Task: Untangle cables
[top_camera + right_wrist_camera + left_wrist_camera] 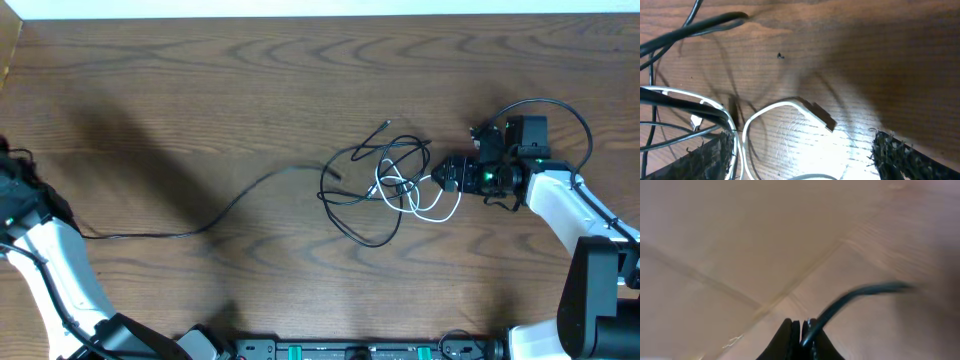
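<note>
A tangle of thin black cables (372,172) lies at the table's middle, with a white cable (437,211) looped through its right side. One long black cable (230,205) runs left from the tangle to my left gripper (50,210). In the left wrist view that gripper (802,330) is shut on this black cable (860,292). My right gripper (446,178) is at the tangle's right edge, low over the table. In the right wrist view it (802,142) is open, and the white cable (790,104) with its small plug end (822,118) lies between the fingers. Black cables (690,27) lie beyond.
The wooden table (200,90) stretches to a pale far edge (320,10). A loose black plug end (385,126) points up and back from the tangle. The right arm's own thick black cable (560,108) arcs above its wrist.
</note>
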`<action>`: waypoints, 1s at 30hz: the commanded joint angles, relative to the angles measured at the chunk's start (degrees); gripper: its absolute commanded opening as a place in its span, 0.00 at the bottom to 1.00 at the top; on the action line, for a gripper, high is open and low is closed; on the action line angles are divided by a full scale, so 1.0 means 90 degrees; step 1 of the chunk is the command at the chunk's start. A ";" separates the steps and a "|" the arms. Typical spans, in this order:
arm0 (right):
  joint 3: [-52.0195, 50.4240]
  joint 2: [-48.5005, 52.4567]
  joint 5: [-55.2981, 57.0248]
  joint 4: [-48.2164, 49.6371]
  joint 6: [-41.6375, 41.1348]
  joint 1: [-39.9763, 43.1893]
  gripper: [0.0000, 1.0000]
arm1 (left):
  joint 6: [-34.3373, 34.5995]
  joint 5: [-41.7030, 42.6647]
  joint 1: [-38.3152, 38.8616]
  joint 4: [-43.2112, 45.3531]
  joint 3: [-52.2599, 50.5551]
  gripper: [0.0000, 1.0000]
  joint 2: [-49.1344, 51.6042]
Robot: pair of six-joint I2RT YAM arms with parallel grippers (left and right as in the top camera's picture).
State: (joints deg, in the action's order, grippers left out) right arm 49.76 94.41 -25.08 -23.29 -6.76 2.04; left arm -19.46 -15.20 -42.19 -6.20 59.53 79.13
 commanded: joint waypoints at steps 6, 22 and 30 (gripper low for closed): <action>-0.0005 0.0010 -0.0114 -0.0005 0.0063 0.0012 0.87 | 0.0607 0.3966 0.0670 -0.0641 0.0095 0.08 -0.0066; -0.0005 0.0010 -0.0257 -0.0007 0.0063 0.0012 0.87 | -0.0124 0.4641 0.3767 -0.1795 0.0075 0.08 0.1515; -0.0005 0.0010 -0.0255 -0.0010 0.0066 0.0012 0.87 | -0.0653 0.4614 0.4918 -0.1804 0.0075 0.08 0.2251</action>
State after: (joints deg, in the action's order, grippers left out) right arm 49.76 94.41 -26.57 -23.33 -6.76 2.04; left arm -22.57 25.63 0.14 -22.15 59.61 97.34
